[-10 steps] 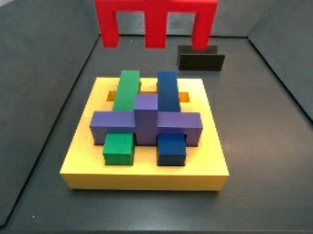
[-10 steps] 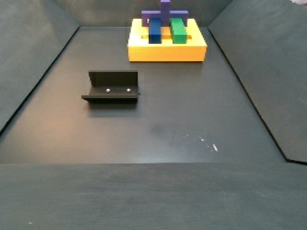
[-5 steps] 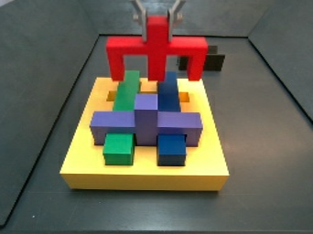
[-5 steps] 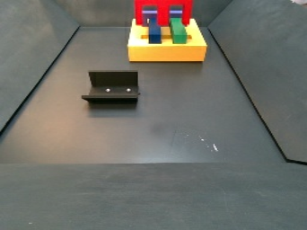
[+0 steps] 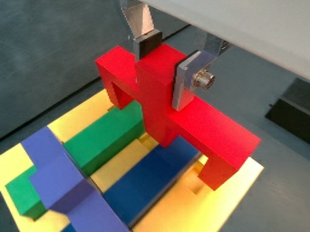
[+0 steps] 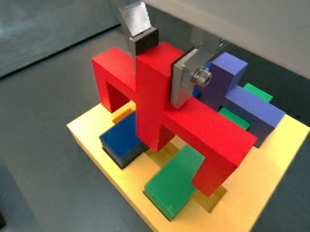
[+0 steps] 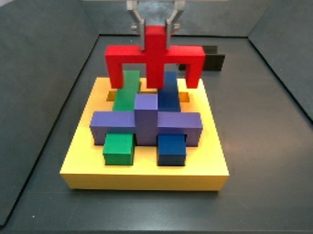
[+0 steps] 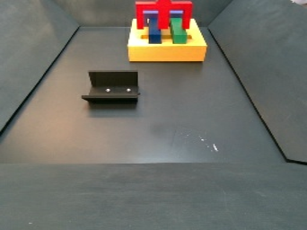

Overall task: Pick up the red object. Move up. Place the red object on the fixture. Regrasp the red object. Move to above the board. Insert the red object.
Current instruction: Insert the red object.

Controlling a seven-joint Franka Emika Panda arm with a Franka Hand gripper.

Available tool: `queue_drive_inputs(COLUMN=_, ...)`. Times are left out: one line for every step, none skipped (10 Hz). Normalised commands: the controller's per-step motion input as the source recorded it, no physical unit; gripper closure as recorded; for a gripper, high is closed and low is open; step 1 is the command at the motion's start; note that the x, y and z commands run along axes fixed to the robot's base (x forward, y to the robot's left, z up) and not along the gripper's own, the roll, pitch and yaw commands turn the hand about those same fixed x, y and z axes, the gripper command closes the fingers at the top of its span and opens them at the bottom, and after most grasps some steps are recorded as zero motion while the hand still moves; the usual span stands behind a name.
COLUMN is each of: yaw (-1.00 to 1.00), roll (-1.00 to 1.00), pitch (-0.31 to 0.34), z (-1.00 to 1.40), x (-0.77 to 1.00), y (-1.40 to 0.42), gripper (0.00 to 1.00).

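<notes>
One pincer (image 5: 169, 56) clamped on the red object (image 5: 182, 113), above the board (image 7: 146, 169), fixture (image 8: 111, 87) apart on dark floor (image 8: 168, 135).

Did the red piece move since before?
Yes. Held in the end effector, the red piece came down toward the yellow board and its blocks.

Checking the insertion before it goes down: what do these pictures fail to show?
- Slots under the red object: both wrist views, hidden by its legs and the green block.
- Tool above the board: side view, body cut off by the edge.
- Fixture: side view, mostly behind the red object.
</notes>
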Motion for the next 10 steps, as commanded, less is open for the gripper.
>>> queue_drive_inputs(yaw=0.00, roll=0.00, pitch=-0.083, z=-0.07, x=-0.36, y=0.00, gripper=1.00)
queue_drive_inputs(yaw=0.00, roll=0.00, pitch=-0.056, z=-0.04, x=-0.29, y=0.00, gripper=1.00)
queue_drive_inputs(yaw=0.00, roll=0.00, pitch=0.000, z=-0.11, x=0.00, y=0.00, gripper=1.00)
queue_drive_inputs(yaw=0.00, roll=0.00, pitch=0.001, z=-0.17, x=0.13, y=0.00, gripper=1.00)
queue_drive_inputs(yaw=0.00, roll=0.00, pitch=0.000, z=-0.21, x=0.17, y=0.00, gripper=1.00)
queue_drive_inputs(yaw=0.00, roll=0.00, pitch=0.014, z=-0.27, x=0.24, y=0.00, gripper=1.00)
queue_drive_inputs(yaw=0.00, roll=0.00, pitch=0.003, z=-0.28, x=0.17, y=0.00, gripper=1.00)
queue_drive_inputs(yaw=0.00, roll=0.00, pitch=0.000, z=-0.23, x=0.02, y=0.00, gripper=1.00)
queue_drive_inputs(yaw=0.00, roll=0.00, pitch=0.000, z=-0.11, x=0.00, y=-0.03, gripper=1.00)
queue_drive_inputs(yaw=0.00, roll=0.00, pitch=0.000, z=0.00, x=0.04, y=-0.27, gripper=1.00)
